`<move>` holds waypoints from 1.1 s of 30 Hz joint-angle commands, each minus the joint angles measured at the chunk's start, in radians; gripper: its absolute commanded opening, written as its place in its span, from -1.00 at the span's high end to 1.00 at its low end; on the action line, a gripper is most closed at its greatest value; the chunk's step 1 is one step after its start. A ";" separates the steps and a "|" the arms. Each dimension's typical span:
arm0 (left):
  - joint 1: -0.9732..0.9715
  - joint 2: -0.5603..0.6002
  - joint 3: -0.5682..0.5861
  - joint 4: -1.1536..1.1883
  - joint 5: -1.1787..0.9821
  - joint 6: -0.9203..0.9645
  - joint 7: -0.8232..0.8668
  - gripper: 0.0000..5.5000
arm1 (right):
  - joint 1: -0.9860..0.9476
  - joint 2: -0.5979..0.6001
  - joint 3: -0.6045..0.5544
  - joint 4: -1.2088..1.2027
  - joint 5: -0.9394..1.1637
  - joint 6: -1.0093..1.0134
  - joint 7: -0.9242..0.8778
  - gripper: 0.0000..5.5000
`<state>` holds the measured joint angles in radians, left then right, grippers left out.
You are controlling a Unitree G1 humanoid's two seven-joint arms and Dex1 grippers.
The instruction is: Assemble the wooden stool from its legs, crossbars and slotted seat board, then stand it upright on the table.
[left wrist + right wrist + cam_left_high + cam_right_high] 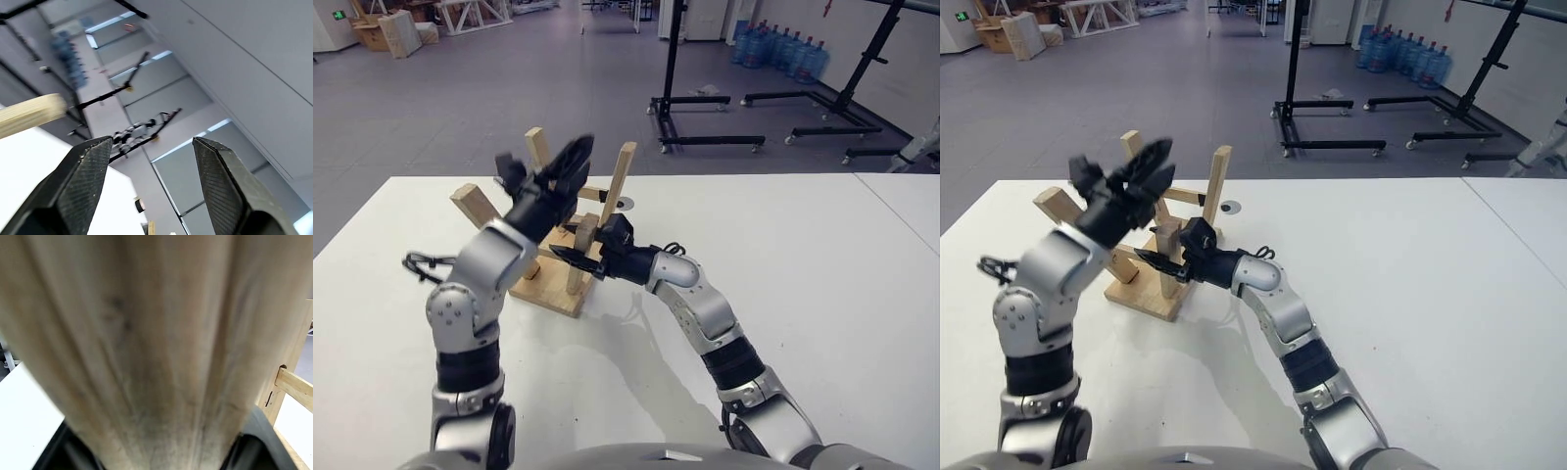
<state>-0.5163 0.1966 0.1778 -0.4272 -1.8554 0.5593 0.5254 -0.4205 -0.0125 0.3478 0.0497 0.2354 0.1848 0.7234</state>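
The wooden stool lies upside down with its seat board flat on the white table and its legs pointing up. My right gripper is shut on the near leg, partway up. A crossbar joins the legs on the far side, beside a tall leg. Above the legs, tilted upward, my left gripper hangs open with nothing between its fingers. A leg end shows beside it in the left wrist view.
A black cable loops out from my left arm's wrist. A small round grommet sits in the tabletop behind the stool. Black metal stands are on the floor beyond the table. Bare tabletop spreads to the right.
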 commanded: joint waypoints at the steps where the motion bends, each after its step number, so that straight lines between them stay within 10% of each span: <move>1: -0.129 0.099 0.056 0.030 -0.064 -0.026 0.053 -0.09 | 0.019 -0.011 0.011 0.019 -0.010 0.028 0.002 0.25; 13: -0.248 0.881 0.120 0.668 0.641 0.142 -0.634 -0.09 | 0.046 -0.033 0.015 -0.031 0.005 0.052 0.010 0.25; 23: 0.040 0.670 0.090 0.831 0.981 -0.018 -1.092 -0.09 | 0.033 -0.044 0.012 -0.037 0.013 0.071 0.022 0.25; 33: 0.142 0.405 0.071 0.597 1.041 0.054 -1.026 -0.09 | 0.009 -0.041 0.038 -0.035 0.005 0.102 0.029 0.25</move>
<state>-0.3935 0.6501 0.2648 0.2424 -0.8122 0.5743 -0.5115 -0.4063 -0.0591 0.3526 -0.0132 0.2517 0.2329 0.7498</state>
